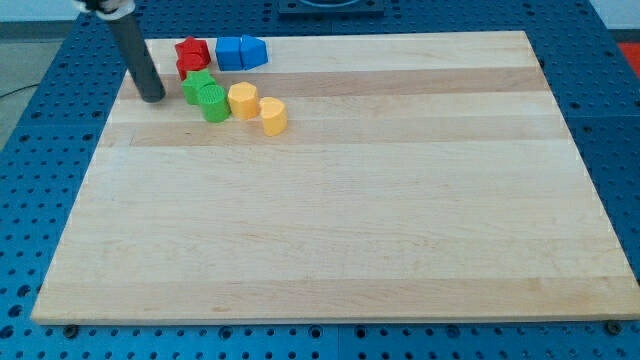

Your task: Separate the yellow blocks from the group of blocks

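Pale wooden board [330, 200] on blue perforated table [30, 200]. Dark rod's end, my tip [153, 98], empty, grasped nothing, stood at the view's upper left, near two green blocks [206, 95]. One yellow block [257, 107] touched the greens' right side, the second touched the first yellow's right. Red blocks [191, 56] and blue blocks [240, 52] sat above.

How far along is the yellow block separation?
Done: nothing visible. Both yellow blocks, one touching the green blocks and one at the cluster's right end, remain in the group near the red blocks and blue blocks at the wooden board's top left. In hand: my tip is left of the greens, touching no block. Left: pushing both yellows clear.
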{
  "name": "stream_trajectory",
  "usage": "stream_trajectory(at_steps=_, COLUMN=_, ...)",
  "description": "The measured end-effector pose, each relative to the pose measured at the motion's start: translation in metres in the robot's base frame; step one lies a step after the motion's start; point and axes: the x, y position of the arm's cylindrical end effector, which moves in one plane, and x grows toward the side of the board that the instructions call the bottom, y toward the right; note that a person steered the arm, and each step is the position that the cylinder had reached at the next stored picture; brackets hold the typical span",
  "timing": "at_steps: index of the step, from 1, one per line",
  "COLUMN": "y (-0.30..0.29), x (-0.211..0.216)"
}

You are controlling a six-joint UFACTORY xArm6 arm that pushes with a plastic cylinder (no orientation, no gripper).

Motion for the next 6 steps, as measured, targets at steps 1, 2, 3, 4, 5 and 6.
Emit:
stream_trajectory(at_steps=1, y=0.027, x=0.005)
stream_trajectory(at_steps=2, y=0.041, x=0.017)
stream_trajectory(at_steps=3, y=0.071, x=0.017)
stream_trajectory(at_steps=4, y=0.108, x=0.017)
stream_trajectory(at_steps=5, y=0.135, x=0.017)
stream_trajectory(at_steps=6, y=0.136, x=0.017)
